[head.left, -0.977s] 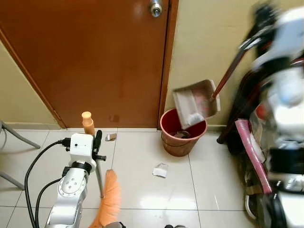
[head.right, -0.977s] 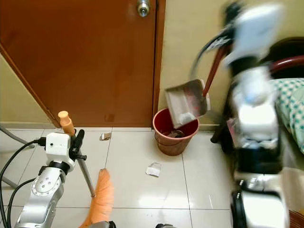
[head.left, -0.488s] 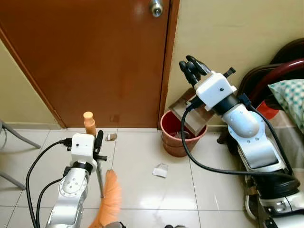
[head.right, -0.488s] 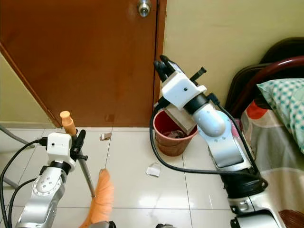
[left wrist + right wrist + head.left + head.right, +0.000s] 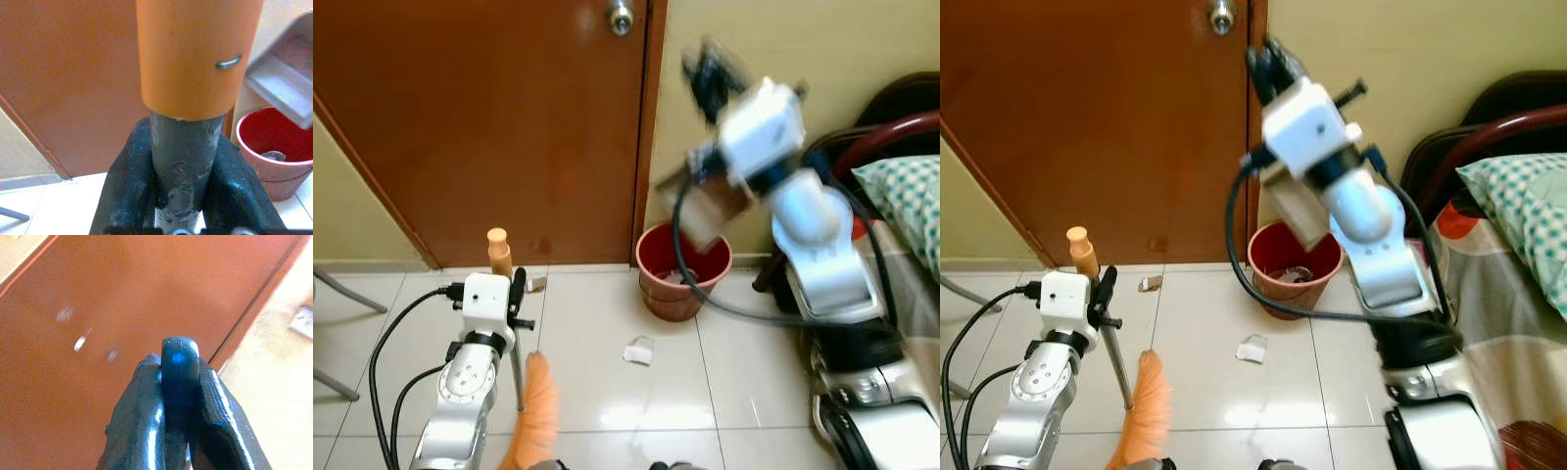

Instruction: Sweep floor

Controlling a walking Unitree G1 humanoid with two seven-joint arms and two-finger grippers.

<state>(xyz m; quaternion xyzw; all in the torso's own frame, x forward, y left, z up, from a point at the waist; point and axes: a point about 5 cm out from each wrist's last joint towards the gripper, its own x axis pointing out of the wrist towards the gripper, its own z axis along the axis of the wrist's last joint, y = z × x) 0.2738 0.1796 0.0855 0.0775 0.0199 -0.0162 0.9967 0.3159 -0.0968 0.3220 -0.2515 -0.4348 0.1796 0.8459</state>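
The right gripper [image 5: 1271, 61], upper centre, clamped a dustpan [image 5: 1293, 204] handle [image 5: 180, 382], tilted above the red bucket [image 5: 682, 283] holding scraps. The left gripper [image 5: 178, 188], lower left, gripped the broom [image 5: 534, 411]. Paper [image 5: 636, 350] lay on the floor [image 5: 607, 392].

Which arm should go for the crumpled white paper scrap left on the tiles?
Left, probably. The left gripper grips the orange-bristled broom, whose head sits close to the white paper scrap. The right gripper is raised high, holding the grey dustpan above the red bucket.
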